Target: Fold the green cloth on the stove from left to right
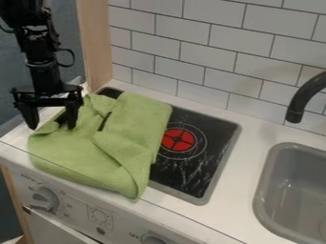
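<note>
Counter (245, 164) holds 1 grey sink (259, 202); gripper (51, 126) hangs by green cloth (130, 124).

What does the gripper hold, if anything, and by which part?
Nothing is held: the gripper has its jaws apart, at the left side of the green cloth.

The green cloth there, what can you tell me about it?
The green cloth looks soft and thick, like a towel. It lies crumpled in loose folds over the left part of the black stove top and onto the white counter, reaching its front edge. The open claw hangs at its left side; whether they touch, I cannot tell.
</note>
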### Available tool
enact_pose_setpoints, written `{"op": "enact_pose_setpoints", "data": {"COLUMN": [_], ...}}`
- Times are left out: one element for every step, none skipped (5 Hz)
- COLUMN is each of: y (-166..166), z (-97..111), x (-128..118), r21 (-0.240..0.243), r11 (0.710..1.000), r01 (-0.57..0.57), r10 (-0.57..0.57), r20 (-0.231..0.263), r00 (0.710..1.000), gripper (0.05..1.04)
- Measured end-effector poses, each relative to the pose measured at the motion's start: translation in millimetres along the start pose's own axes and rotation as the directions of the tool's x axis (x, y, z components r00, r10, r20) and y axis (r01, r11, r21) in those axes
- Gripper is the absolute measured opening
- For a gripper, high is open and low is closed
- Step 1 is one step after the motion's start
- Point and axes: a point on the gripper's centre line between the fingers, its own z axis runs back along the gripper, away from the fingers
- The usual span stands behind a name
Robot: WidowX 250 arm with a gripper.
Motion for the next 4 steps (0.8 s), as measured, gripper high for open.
{"op": "enact_pose_setpoints", "data": {"y": [-0.1, 0.3, 0.1, 1.6], "z": [0.0, 0.6, 0.7, 0.4], "x": [2.7, 4.8, 6.5, 7.4], "r21": [0.003, 0.002, 0.004, 0.013], "r11": [1.0, 1.0, 1.0, 1.0], "r01": [0.003, -0.005, -0.013, -0.014], "r10": [-0.003, 0.005, 0.012, 0.013], "r20": [0.017, 0.031, 0.041, 0.049], "r00": [1.0, 1.0, 0.999, 0.999], "gripper": [0.659, 0.362, 0.167, 0.068]}}
